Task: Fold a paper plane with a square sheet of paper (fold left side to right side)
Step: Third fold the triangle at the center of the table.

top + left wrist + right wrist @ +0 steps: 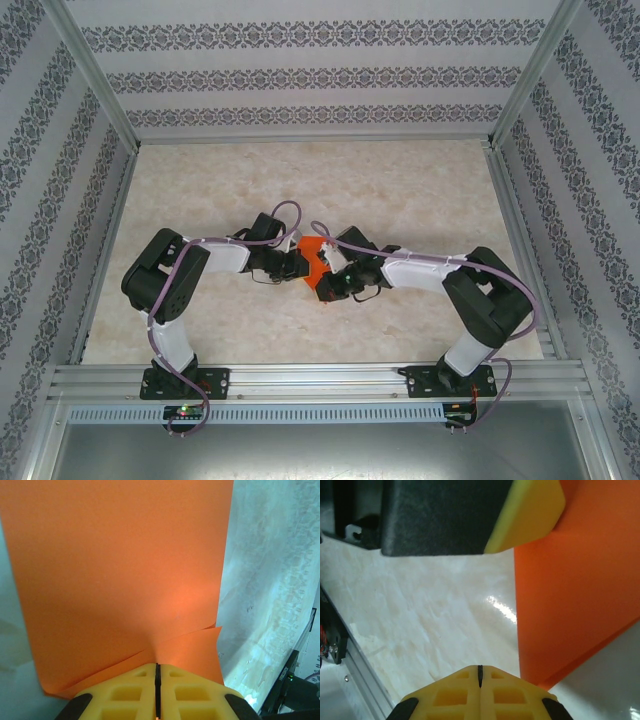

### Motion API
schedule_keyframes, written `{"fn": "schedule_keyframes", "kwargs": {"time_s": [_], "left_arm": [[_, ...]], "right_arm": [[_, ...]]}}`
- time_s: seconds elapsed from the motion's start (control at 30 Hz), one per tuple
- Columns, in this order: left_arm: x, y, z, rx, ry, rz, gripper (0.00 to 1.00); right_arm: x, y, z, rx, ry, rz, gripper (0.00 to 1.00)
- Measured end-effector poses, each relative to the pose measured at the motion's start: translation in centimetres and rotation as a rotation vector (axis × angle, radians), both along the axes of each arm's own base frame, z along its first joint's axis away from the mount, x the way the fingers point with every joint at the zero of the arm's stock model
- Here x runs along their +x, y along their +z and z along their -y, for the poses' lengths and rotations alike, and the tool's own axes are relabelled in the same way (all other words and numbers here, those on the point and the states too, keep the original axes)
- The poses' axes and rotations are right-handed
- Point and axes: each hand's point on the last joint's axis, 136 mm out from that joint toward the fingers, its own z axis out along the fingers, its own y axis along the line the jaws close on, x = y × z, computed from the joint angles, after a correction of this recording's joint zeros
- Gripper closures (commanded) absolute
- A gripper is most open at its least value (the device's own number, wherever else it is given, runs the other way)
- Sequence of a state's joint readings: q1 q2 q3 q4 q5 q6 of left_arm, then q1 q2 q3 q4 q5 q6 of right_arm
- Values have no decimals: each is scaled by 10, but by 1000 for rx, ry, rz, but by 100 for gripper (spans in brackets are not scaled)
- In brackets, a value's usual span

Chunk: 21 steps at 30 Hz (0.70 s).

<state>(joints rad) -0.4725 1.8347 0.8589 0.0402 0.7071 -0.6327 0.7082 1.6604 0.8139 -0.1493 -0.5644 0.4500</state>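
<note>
The square sheet of paper is bright orange and stretches away from my left gripper, with a second layer's edge showing just ahead of the tips. The left gripper's yellow jaws are shut on the paper's near edge. In the top view the sheet lies mid-table between both wrists, which cover most of it. My right gripper is shut on nothing, just left of the sheet's edge. A left fingertip rests on the paper further ahead. Whether the paper has a paper plane's shape cannot be told.
The marble-patterned table stretches behind the arms. An aluminium frame rail runs along the near edge, with patterned walls on three sides. In the top view the two wrists nearly meet at the centre.
</note>
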Motion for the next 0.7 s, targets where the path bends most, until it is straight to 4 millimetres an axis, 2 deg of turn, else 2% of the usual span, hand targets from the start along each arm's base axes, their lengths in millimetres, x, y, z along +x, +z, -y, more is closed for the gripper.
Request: {"fn": "schedule_keyframes", "kwargs": {"time_s": [0.23,0.7], "left_arm": [[0,0,0,0,0,0,89],[0,0,0,1,0,-1,87]], "right_arm": [[4,-18,7,-53,-37,-26,100],[8,-25,13,-75,-62,-38,100]]}}
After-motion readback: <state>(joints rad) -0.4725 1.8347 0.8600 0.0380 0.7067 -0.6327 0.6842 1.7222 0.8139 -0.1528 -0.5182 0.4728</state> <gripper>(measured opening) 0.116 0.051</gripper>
